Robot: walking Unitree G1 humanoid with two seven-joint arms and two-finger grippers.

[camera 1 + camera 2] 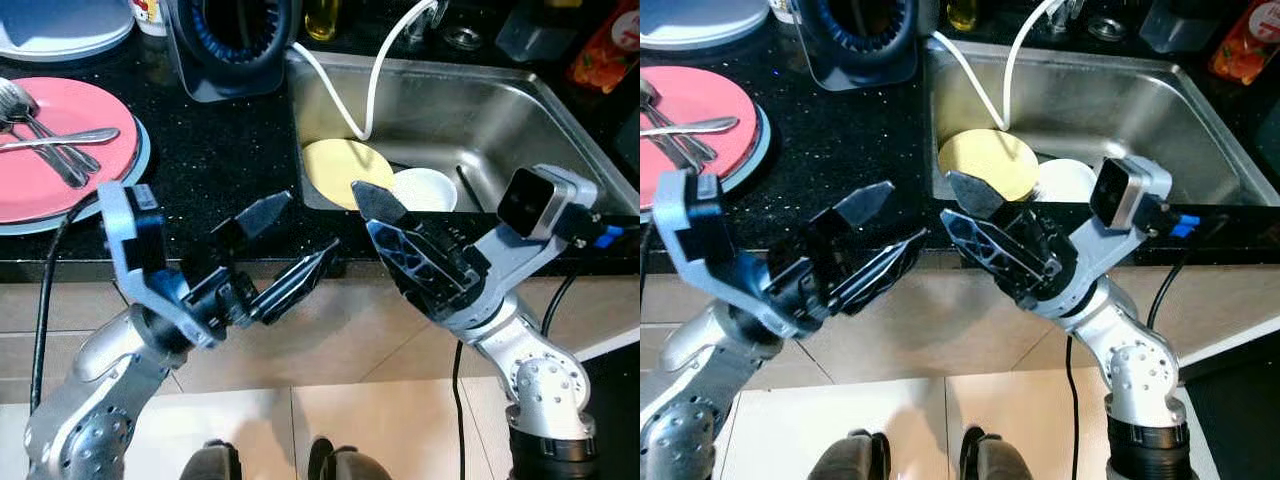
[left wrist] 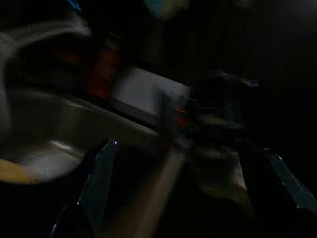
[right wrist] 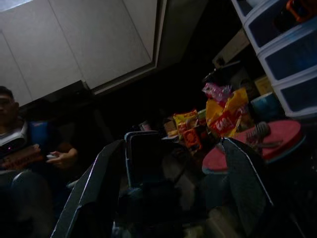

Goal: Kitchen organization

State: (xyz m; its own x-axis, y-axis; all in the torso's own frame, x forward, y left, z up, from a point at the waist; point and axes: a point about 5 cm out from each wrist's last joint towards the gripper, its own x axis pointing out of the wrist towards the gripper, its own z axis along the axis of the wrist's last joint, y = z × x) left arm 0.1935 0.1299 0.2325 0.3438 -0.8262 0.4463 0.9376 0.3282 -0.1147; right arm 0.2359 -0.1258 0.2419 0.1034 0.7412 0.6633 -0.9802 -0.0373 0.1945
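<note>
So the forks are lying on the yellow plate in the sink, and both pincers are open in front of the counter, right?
Not quite. The left eye view shows the forks lying on the pink plate on the counter; the yellow plate in the sink carries none. The left pincer and right pincer are open.

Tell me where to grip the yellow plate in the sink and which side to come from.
Grip the yellow plate by its near rim, coming from above and from the counter side. It seems to lean against the sink's left wall with a white bowl close on its right, so that edge looks most open. The right gripper, fingers open, is nearest.
</note>
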